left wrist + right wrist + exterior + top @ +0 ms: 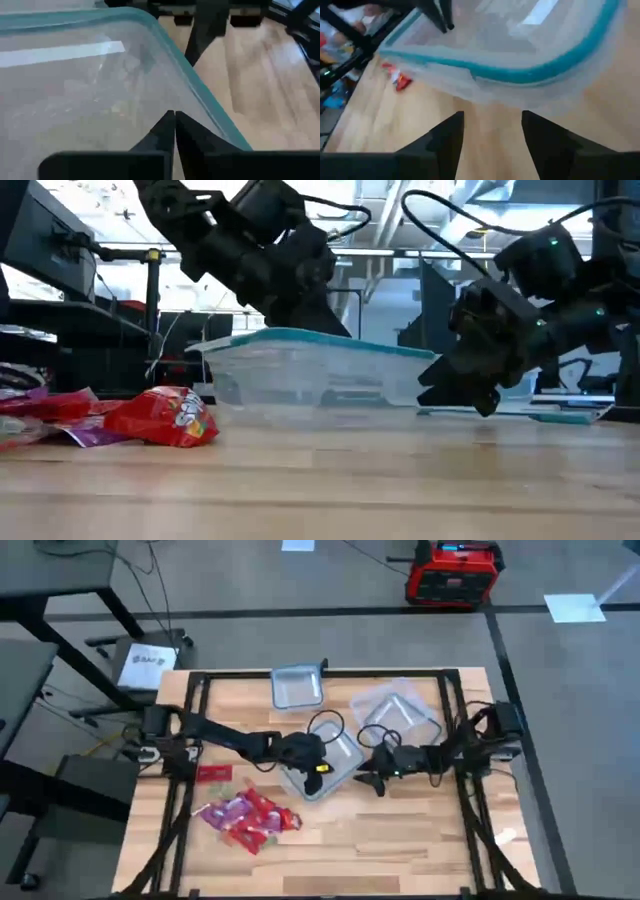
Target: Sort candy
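Wooden table (400, 830): left gripper (174, 131) clenched over tub (90, 85); right gripper (492, 132) parted, empty.

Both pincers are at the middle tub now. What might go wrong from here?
1. The shut left pincer sits over the tub; pushing down may tip or slide it.
2. The open right pincer faces the tub's rim, empty; closing in could shove the tub toward the left pincer.
3. The candy lies in one heap, so a grab may take several pieces.
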`<control>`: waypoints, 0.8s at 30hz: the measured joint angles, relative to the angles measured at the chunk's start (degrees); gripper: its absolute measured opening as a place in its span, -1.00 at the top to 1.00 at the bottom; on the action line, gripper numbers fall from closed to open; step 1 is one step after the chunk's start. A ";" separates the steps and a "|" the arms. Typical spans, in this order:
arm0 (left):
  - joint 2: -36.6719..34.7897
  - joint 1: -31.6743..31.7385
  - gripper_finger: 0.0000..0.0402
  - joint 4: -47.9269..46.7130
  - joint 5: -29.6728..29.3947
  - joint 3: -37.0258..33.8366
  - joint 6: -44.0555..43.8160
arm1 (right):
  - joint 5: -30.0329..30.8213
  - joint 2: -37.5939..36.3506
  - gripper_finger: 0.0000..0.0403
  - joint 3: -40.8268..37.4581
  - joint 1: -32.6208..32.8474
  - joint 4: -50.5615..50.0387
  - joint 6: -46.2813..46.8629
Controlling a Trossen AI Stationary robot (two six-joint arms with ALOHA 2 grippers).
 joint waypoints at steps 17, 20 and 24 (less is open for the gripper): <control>-0.31 -1.52 1.00 2.73 3.85 -0.17 1.81 | 9.13 2.88 0.08 7.54 9.06 -5.19 -8.67; -0.18 -1.71 1.00 2.29 3.81 -0.17 1.90 | 10.50 2.62 0.08 7.58 9.02 -3.21 -9.91; -0.25 -1.73 1.00 1.82 3.72 -0.17 2.67 | 10.23 2.72 0.08 7.47 9.10 0.49 -10.34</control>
